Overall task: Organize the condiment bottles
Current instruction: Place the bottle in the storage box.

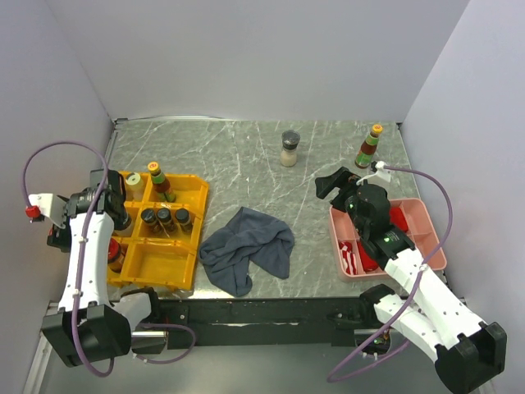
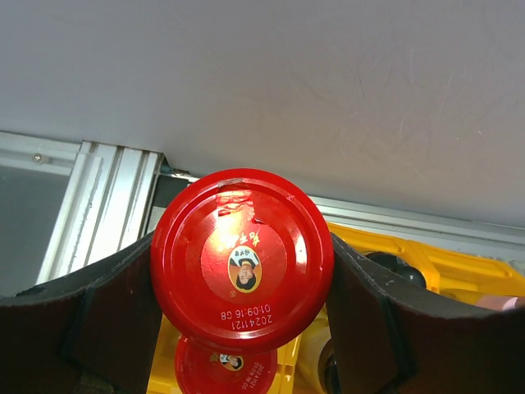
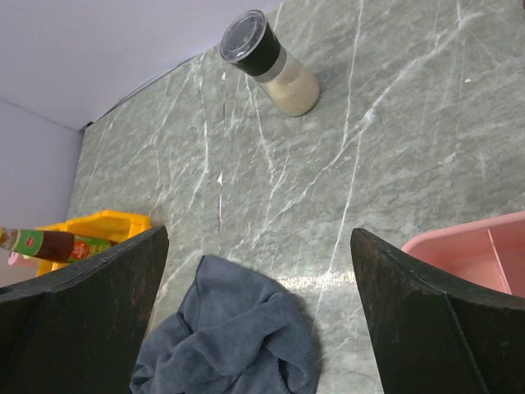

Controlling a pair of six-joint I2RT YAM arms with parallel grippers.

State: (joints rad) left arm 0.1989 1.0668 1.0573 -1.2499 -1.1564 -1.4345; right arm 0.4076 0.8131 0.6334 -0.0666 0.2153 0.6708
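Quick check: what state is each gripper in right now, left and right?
Left gripper: jaws closed on a red-capped jar.
Right gripper: jaws open, holding nothing.

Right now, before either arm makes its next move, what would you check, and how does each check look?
1. Hold of the left gripper on the red-lidded jar: ok, clamped from both sides.
2. Free slot in the yellow tray under that jar: cannot tell; a second red lid shows close by.
3. Is the right gripper open: ok.
4. Is the black-capped spice jar upright, nothing touching it: ok.
5. Is the grey cloth clear of that jar: ok.
6. Is the orange-capped sauce bottle upright: ok.
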